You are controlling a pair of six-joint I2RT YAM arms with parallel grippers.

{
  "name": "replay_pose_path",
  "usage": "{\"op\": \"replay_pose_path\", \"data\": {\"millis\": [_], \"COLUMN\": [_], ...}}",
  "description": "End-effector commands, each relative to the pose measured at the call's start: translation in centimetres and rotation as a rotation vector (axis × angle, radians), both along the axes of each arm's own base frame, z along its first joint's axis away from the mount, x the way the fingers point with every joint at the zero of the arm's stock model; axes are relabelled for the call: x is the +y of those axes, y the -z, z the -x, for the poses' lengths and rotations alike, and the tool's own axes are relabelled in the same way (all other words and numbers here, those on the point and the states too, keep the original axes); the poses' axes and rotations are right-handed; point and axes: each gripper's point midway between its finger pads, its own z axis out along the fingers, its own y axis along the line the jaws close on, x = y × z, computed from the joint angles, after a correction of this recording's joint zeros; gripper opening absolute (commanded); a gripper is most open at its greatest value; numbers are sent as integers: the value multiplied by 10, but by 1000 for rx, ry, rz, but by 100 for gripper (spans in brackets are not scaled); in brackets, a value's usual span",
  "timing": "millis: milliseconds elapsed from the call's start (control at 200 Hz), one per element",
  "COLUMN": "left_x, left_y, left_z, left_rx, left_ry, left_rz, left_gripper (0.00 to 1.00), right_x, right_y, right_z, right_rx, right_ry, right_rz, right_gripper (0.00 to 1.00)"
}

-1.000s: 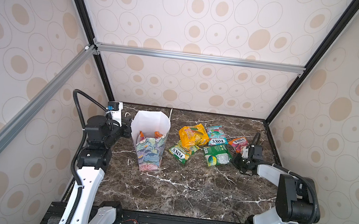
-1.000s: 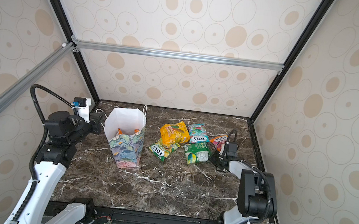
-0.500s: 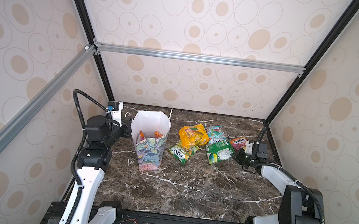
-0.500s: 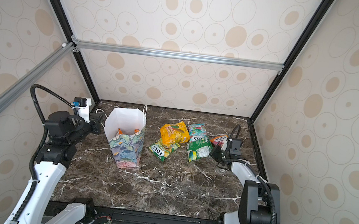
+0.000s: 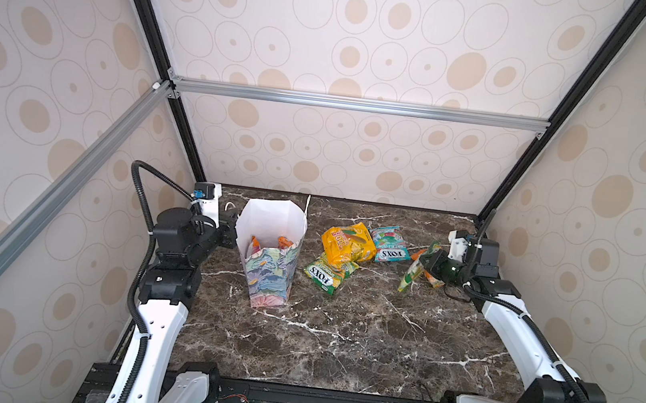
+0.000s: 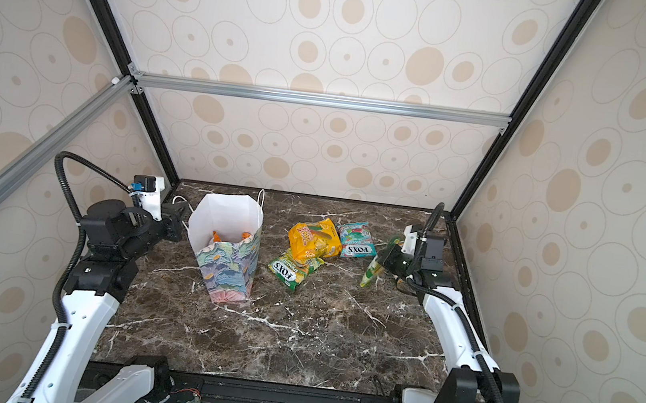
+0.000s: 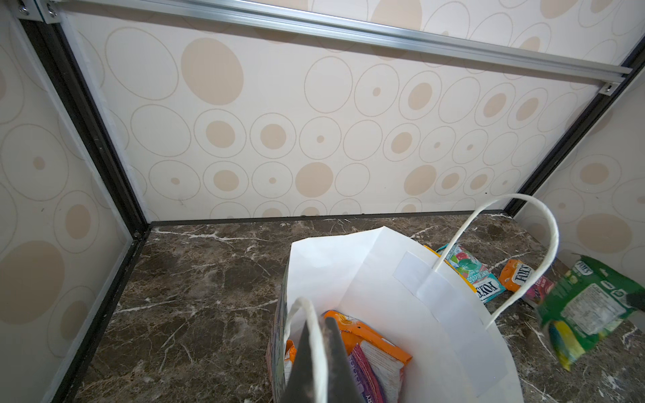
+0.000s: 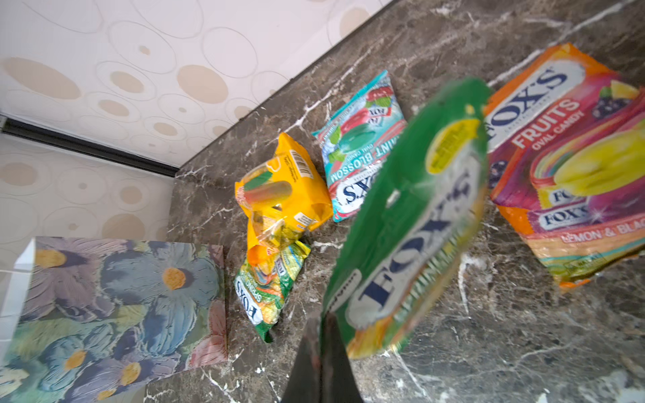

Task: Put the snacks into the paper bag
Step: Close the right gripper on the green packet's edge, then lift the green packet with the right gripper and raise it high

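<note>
paper bag (image 5: 268,275): pastel floral, white inside | green packet (image 5: 411,272) | yellow packet (image 5: 347,244) | teal packet (image 5: 389,244)

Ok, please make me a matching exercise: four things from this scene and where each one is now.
1. green glossy plastic packet
2. yellow glossy plastic packet
3. teal glossy plastic packet
4. white cord handle of the floral paper bag

a. pinched in the left pincer
b. flat on the dark marble table
c. held by the right pincer
d. resting on a green-and-yellow packet

Pairs: 1-c, 2-d, 3-b, 4-a.
</note>
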Motion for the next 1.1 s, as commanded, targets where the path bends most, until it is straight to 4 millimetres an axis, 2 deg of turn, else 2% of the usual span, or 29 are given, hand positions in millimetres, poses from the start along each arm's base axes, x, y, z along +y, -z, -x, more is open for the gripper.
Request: {"op": "replay_pose_path", "data": {"millis": [0, 295, 1030, 1085, 1095], "left_x": [0, -1, 0, 0, 0], "left_y": [-25, -26, -29, -29, -29], "left_z": [3, 4, 6, 6, 6], "left_rx": [-79, -81, -92, -93, -93], "left_ry": [9, 11, 9, 9, 9], "left_rz": [-20, -17, -19, -20, -20], "left_gripper": [0, 0, 0, 0, 0], "right_x": [8, 18, 90, 91, 99], "right_y": [-38, -75, -178, -186, -187], "right_z": [5, 12, 19, 17, 20], "right_rx": [-84, -164, -405, -424, -428], "right_ry": [-35, -69, -297, -299, -319], "right_rz": [6, 14, 44, 44, 40], "right_gripper": [0, 0, 0, 0, 0]}}
